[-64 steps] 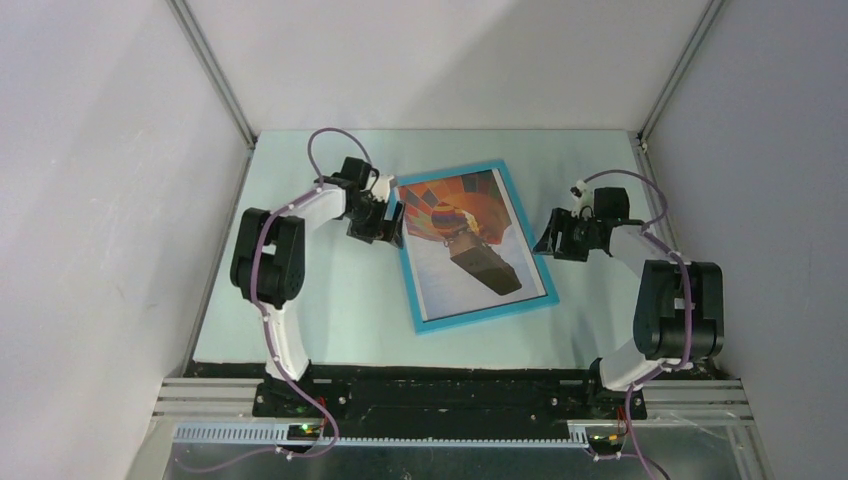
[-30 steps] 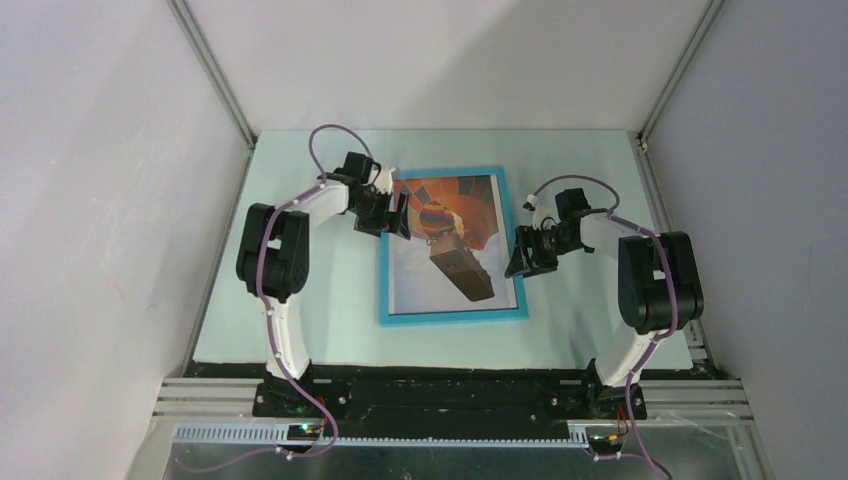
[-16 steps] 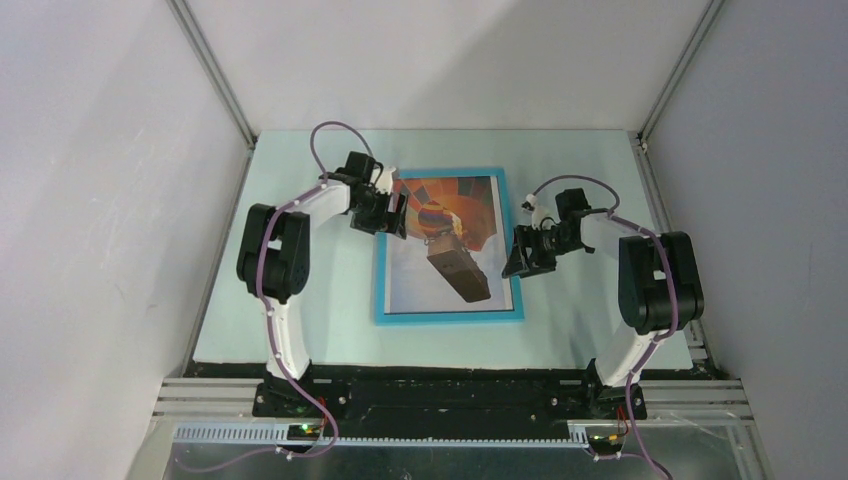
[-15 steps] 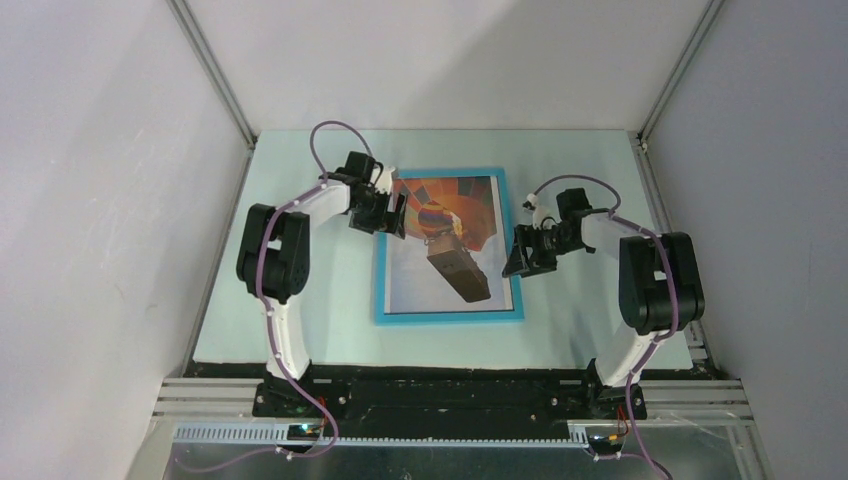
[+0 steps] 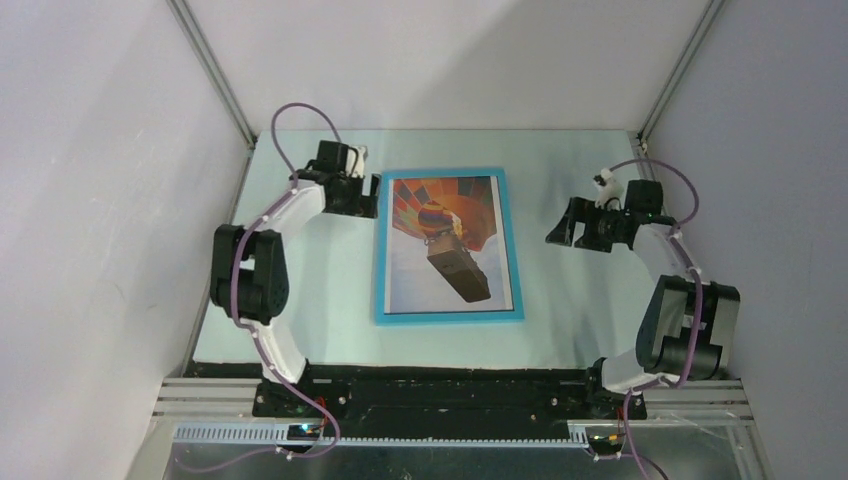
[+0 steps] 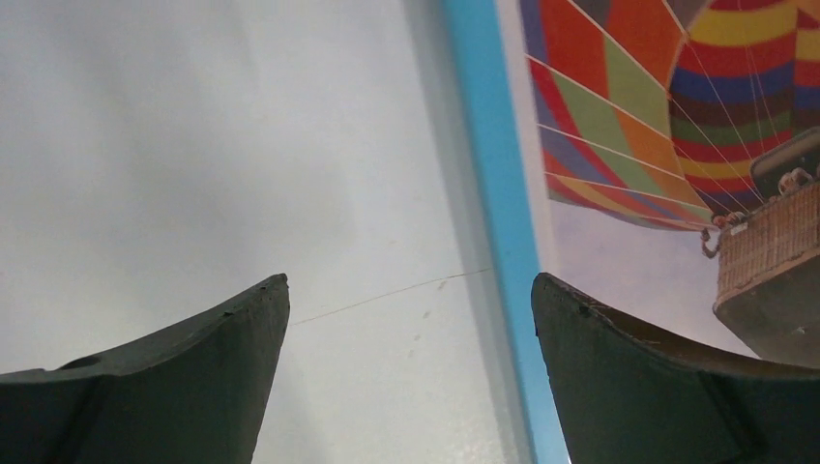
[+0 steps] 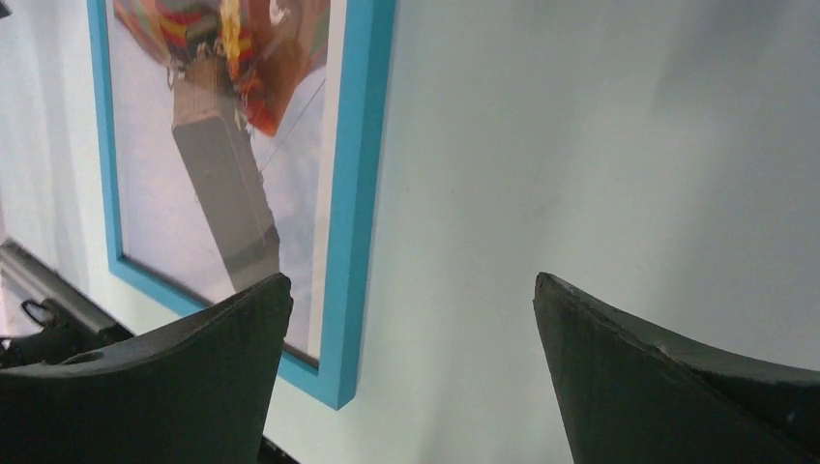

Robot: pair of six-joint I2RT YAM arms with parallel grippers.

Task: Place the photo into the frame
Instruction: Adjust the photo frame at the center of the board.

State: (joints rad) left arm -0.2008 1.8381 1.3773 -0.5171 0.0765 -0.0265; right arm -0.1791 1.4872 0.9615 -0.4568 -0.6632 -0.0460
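Top external cam: the thin rectangular bright-blue picture frame (image 5: 381, 250) lies flat, face up, mid-way across the pale green table top (image 5: 300, 310). The rectangular paper photo print of an orange, red and blue hot-air balloon (image 5: 445, 245) sits inside the frame. Blue border shows on all four sides and the photo's edges run approx square w/ it. Judgement: the photo looks seated and the task is at or near its end. Can't tell whether anything at the back holds it in.

The left gripper (image 5: 358, 197) is just beside the frame's left edge, near its far corner. Left wrist cam shows its fingers spread wide w/ nothing btwn them. One finger is over bare table, the other overlaps the frame's left border in view. Touching or hovering: can't tell. The right gripper (image 5: 562, 225) is well apart from the frame's right edge, also spread and empty, w/ bare table and part of the frame's right border in view btwn its fingers.

Risks, as I judge them:
- The left finger is the main one. It is close enough that a low sideways swing could catch the border and skew or slide the frame.
- If the photo is only resting loose, such a knock could ride it up over the border.
- The right side has ample room and looks low risk.
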